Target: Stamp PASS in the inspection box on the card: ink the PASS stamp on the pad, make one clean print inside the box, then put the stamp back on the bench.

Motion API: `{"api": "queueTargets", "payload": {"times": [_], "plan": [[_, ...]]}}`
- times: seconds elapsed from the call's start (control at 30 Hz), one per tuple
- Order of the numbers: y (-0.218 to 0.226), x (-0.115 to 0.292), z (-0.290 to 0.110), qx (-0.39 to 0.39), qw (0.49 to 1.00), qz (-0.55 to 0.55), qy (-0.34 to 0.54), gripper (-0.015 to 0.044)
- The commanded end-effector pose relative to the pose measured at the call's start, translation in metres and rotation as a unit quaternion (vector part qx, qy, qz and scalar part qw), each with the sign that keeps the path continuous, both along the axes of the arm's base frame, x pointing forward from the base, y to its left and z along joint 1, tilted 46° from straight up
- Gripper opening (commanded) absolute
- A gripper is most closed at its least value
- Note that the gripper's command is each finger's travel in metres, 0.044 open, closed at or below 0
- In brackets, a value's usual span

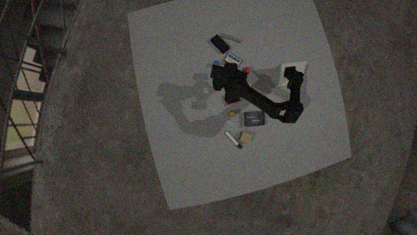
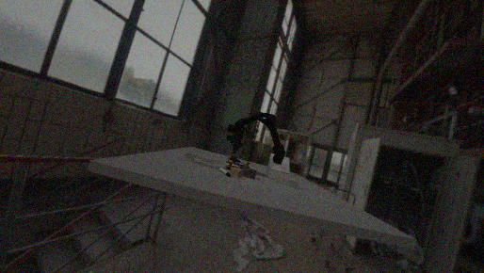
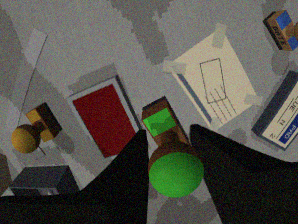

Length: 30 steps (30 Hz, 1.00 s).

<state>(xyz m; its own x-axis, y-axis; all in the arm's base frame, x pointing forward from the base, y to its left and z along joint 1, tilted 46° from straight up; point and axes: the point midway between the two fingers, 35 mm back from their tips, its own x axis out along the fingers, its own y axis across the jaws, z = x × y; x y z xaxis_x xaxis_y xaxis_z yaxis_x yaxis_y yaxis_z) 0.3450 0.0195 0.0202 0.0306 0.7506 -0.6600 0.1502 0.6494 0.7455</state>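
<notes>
The green-knobbed stamp (image 3: pixel 172 156) is seen with a smooth, matt plastic-looking knob and a brown, wood-like body. The red pad (image 3: pixel 105 117) looks flat and matt. The card (image 3: pixel 214 84) appears as cream paper. The bench (image 1: pixel 284 150) is given a pale, matt, smooth finish.
</notes>
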Motion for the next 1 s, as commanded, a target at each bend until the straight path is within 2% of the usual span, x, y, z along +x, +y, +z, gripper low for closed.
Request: {"api": "queueTargets", "payload": {"times": [0.0, 0.27, 0.97], "plan": [[-0.016, 0.002, -0.016, -0.001, 0.999, -0.026, 0.028, 0.0], [-0.043, 0.002, -0.045, 0.002, 0.995, -0.072, 0.075, 0.0], [-0.035, 0.003, -0.054, 0.001, 0.995, -0.073, 0.075, 0.0]]}}
